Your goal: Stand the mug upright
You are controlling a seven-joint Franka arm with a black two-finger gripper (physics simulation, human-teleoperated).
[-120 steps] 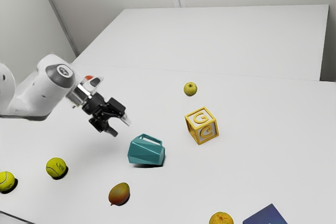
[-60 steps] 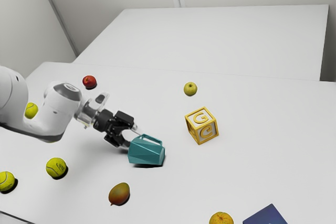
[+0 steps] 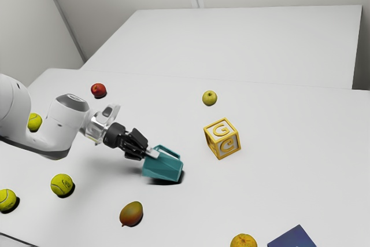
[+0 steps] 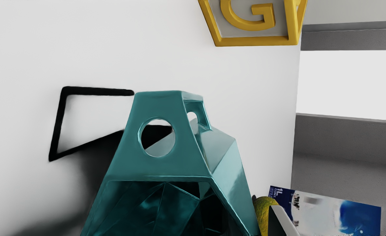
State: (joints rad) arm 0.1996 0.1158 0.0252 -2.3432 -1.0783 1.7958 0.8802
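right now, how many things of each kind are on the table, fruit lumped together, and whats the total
tennis balls: 3
fruit, being a red one, a green one, a mottled one and an orange one: 4
mug: 1
letter block: 1
blue box: 1
total: 10

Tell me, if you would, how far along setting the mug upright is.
Done: the hand has reached the mug at its open end. In hand: seemingly getting a hold, unconfirmed. Left: turning it upright, since its mouth faces the hand, not up.
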